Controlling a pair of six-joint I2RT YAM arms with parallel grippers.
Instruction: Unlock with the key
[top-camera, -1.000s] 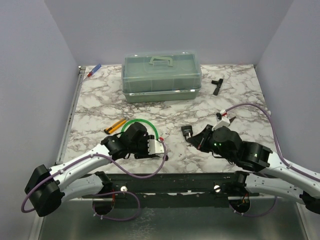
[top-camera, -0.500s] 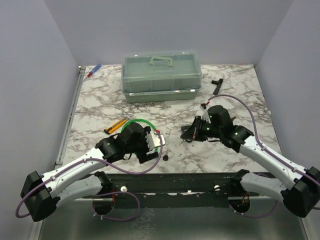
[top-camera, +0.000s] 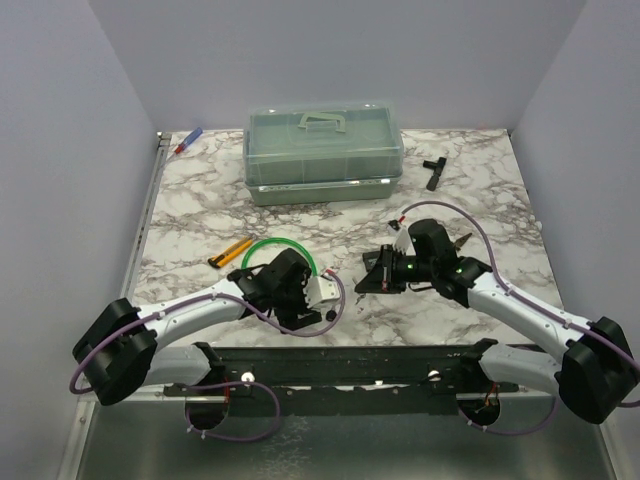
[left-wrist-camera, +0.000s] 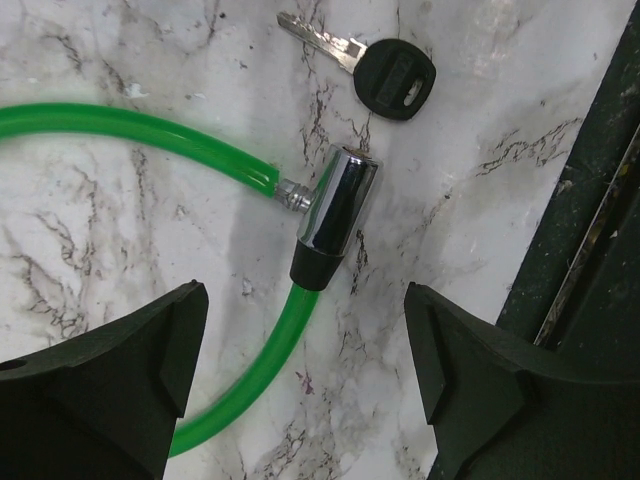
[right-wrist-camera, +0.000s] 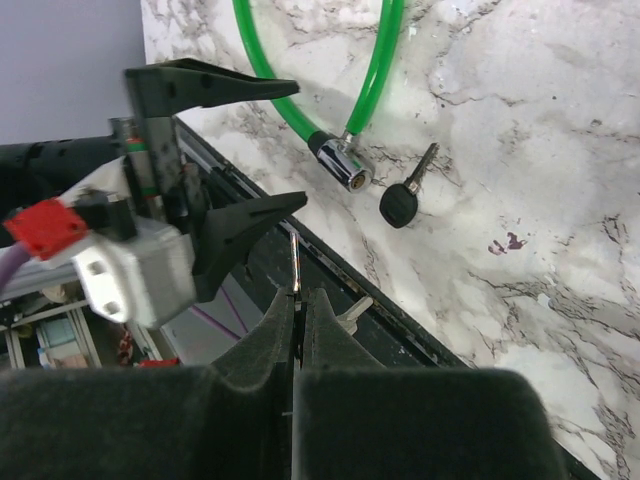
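The key (left-wrist-camera: 395, 78), with a round black head and a silver blade, lies on the marble near the front edge; it also shows in the right wrist view (right-wrist-camera: 400, 206) and the top view (top-camera: 328, 316). A green cable lock (top-camera: 282, 244) has its chrome cylinder (left-wrist-camera: 335, 215) beside the key. My left gripper (left-wrist-camera: 305, 335) is open and empty, hovering over the cylinder and cable. My right gripper (right-wrist-camera: 297, 295) is shut on a thin silver blade (right-wrist-camera: 294, 260), apparently a second key whose head is hidden between the fingers. It is held above the table right of the lock (top-camera: 368, 282).
A green lidded box (top-camera: 323, 150) stands at the back. A black T-shaped tool (top-camera: 433, 170) lies at the back right. An orange utility knife (top-camera: 230, 252) lies left of the cable and a red-blue pen (top-camera: 188, 141) at the far left. The dark front rail (top-camera: 340, 355) borders the table.
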